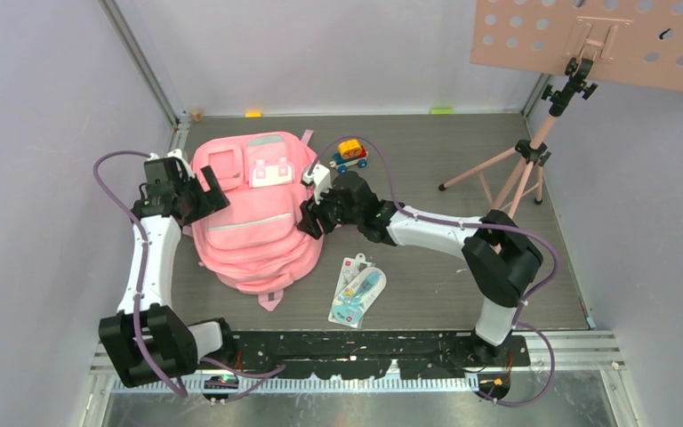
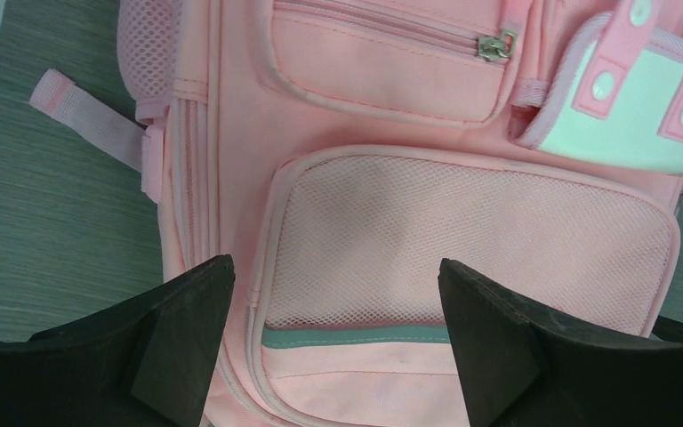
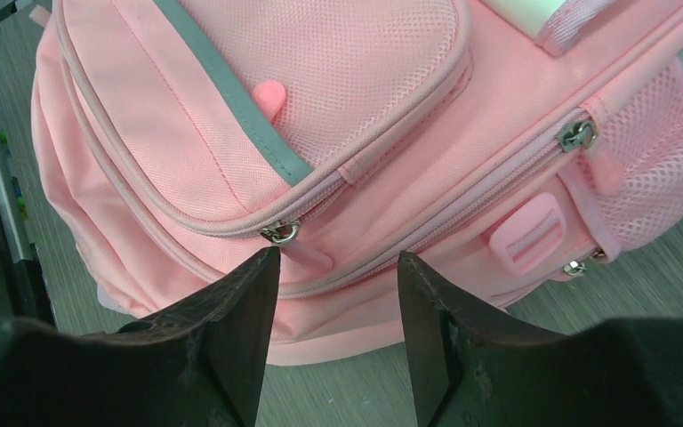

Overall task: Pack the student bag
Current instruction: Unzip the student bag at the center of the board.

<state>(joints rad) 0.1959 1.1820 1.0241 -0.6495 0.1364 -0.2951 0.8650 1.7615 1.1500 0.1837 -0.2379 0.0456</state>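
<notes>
Lying flat, front up, left of centre on the bench point(image 1: 427, 169), the student bag point(image 1: 249, 222) is soft pink, with mesh pocket point(image 2: 462, 240), grey-green stripe point(image 2: 356, 335) and white patch point(image 2: 640, 124); left hand point(image 2: 333, 276) spread wide above its left side, holding nothing; right hand point(image 3: 338, 258) parted at a zip pull point(image 3: 282, 233), not gripping; bench dark grey wood-grain; walls point(image 1: 320, 53) pale; tripod stand point(image 1: 534, 151) far right.

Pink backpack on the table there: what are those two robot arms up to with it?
Two robot arms are working on the student bag, which lies flat on the table. The left gripper hangs open over its mesh pocket, holding nothing. The right gripper is open too, with a finger on either side of a zipper pull, not gripping it. A packaged item and a toy car lie outside the bag.
</notes>
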